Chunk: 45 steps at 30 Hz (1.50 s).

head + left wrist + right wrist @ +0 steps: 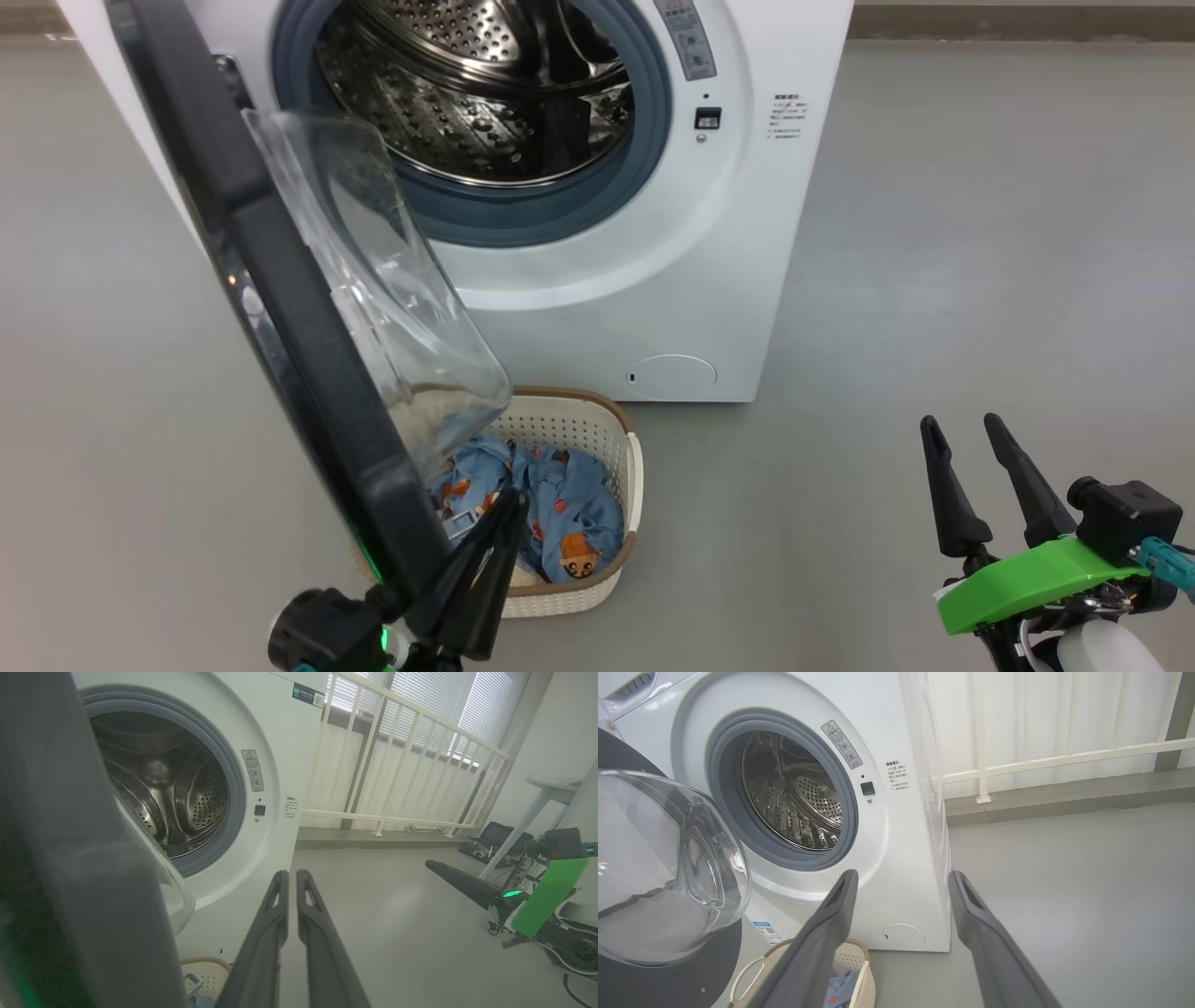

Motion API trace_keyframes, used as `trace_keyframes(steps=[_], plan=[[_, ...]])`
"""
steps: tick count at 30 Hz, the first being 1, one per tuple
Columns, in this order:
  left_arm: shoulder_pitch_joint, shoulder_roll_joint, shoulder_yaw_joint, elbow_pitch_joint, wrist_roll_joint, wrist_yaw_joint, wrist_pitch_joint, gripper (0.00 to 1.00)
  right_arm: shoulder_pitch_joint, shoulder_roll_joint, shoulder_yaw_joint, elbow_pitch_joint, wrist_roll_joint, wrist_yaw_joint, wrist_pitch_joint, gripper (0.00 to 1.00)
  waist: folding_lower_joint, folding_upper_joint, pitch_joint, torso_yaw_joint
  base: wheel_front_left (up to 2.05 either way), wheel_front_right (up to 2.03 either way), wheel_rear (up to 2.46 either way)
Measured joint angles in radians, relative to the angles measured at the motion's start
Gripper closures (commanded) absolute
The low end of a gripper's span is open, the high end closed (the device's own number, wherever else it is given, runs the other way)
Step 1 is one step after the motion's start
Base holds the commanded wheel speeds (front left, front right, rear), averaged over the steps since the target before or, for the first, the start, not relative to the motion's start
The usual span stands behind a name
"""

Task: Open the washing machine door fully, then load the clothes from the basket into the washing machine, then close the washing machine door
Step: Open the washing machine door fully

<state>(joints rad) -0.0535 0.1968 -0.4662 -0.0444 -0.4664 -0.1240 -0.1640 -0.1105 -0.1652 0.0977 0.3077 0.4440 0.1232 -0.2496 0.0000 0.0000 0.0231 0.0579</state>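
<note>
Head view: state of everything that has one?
washing machine door: open, swung out above the basket
drum: no clothes visible inside
basket: on the floor, holding clothes
clothes: crumpled in the basket
left gripper: shut, empty, by the door's lower edge
right gripper: open, empty

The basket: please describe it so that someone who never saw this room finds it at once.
Find the big white washing machine with its round black door swung open. On the grey floor before it, partly under that door, sits the basket. It is small, cream, perforated, brown-rimmed, and holds light-blue clothes printed with orange bears.
</note>
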Motion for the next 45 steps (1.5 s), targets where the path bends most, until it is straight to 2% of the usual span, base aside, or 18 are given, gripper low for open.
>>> trace_keyframes(steps=[11,22,40,45], plan=[[-0.001,-0.002,0.030,0.123,-0.042,0.011,-0.026,1.00,-0.001,0.000,0.000,0.002,0.000,0.000,0.000,0.00,0.0000,0.0000,0.011,-0.029,0.00,0.00,0.00],[-0.003,-0.003,0.062,0.154,-0.065,0.021,-0.040,1.00,-0.001,0.002,0.001,0.012,-0.003,0.000,0.000,0.00,0.0000,0.0000,0.011,-0.003,0.00,0.00,0.00],[0.001,0.027,0.068,0.159,-0.066,0.031,-0.044,1.00,-0.002,0.013,0.002,0.027,-0.002,0.000,0.000,0.00,0.0000,0.0000,0.006,0.112,0.00,0.00,0.00],[0.001,0.043,0.097,0.155,-0.068,0.051,-0.044,1.00,-0.002,0.018,0.004,0.030,-0.002,0.000,0.000,0.00,0.0000,0.0000,0.007,0.149,0.00,0.00,0.00]])
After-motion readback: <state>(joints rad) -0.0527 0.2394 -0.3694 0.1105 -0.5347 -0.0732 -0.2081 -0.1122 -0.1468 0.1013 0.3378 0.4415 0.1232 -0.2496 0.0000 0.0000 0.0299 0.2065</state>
